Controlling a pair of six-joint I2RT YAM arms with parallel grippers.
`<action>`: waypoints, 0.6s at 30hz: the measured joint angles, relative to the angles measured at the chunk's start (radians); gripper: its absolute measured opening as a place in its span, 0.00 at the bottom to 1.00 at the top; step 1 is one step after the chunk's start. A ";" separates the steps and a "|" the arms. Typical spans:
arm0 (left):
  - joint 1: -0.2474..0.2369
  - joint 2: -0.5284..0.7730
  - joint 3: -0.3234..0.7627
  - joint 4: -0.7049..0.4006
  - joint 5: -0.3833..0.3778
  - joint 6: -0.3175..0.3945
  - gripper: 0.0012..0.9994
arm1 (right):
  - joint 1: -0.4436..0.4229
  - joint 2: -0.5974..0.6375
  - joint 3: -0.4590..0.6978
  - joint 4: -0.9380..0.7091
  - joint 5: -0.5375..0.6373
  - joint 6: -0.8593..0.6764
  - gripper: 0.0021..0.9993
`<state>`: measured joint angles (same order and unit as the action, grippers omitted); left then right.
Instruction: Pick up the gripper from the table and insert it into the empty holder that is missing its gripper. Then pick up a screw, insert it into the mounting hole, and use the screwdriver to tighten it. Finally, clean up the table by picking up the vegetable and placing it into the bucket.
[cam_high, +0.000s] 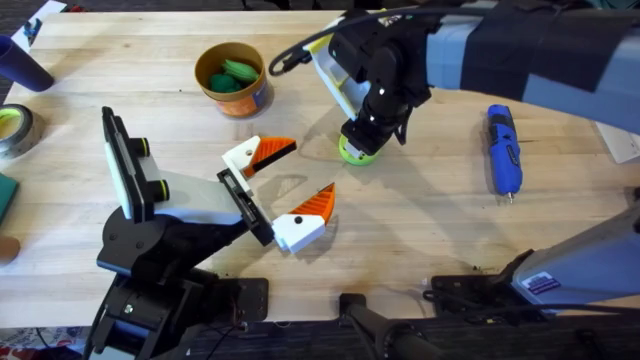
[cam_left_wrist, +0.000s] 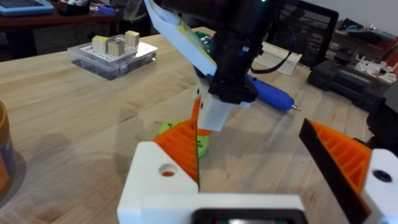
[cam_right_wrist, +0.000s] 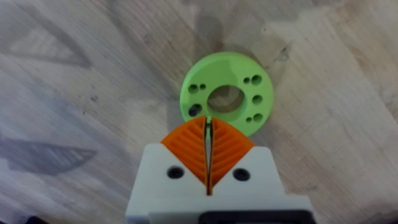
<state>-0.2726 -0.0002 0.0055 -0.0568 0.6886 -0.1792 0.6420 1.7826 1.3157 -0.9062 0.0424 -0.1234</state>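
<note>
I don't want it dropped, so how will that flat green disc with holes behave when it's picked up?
The green disc looks rigid and probably light, being thin and pierced with holes. Lying flat on the wooden table, its rim may be hard to catch. On edge, it could roll.

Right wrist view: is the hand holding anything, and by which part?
The right hand looks shut on nothing, its orange pads meeting each other. The green disc seems to lie flat on the table.
</note>
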 joint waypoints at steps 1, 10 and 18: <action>0.000 0.000 0.000 0.000 0.000 0.000 0.99 | -0.001 -0.002 0.007 0.001 -0.001 -0.001 0.01; 0.000 0.000 0.000 0.000 -0.001 -0.001 0.99 | -0.001 0.007 0.005 -0.012 -0.030 0.054 0.01; 0.000 0.000 0.000 0.000 -0.001 -0.001 0.99 | -0.001 -0.033 0.004 -0.015 -0.035 0.144 0.01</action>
<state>-0.2726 0.0001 0.0055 -0.0566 0.6880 -0.1802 0.6405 1.7500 1.3196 -0.9207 0.0070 0.0206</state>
